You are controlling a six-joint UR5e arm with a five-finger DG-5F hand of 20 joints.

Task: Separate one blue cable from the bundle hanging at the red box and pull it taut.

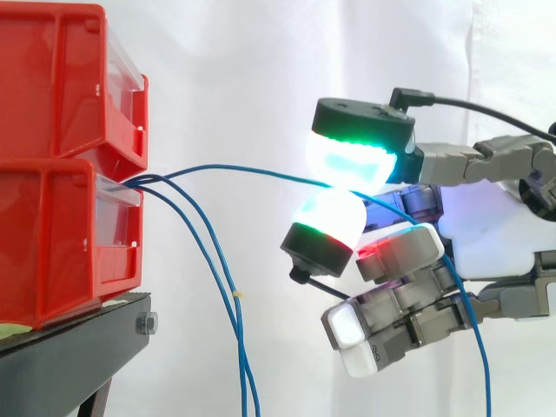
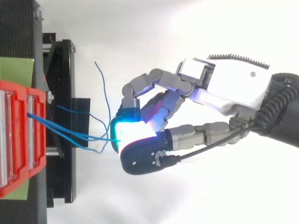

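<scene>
Blue cable [image 1: 252, 171], a single strand, leaves the top front edge of the red box [image 1: 61, 248] and runs level and away from it in a shallow arc to the hand [image 1: 486, 226]. There two glowing fingers [image 1: 352, 161] pinch it between their pads, one above and one below. The other fingers are curled in beneath the pinch and hold nothing that I can see. Past the pinch, on the side away from the red box, the strand drops down in front of the lower fingers.

The separating step looks done. The two other blue cables [image 1: 234, 300] hang from the same spot on the red box and fall straight down in front of it, well apart from the hand. The step in hand seems to be the pull, since the pinched strand has a slight bow in it and is not yet a straight line. The next move likely calls for drawing the hand further from the red box while holding the pinch firm, as so thin a cable could slide between the pads.

Counted from the side: three blue cables, one held and two loose. There are two bins, the red box and a second red bin [image 1: 61, 78] stacked on it. One black stand [image 1: 78, 347] sits beneath the red box. From above, loose cable ends near the red box overlap too much to count.
</scene>
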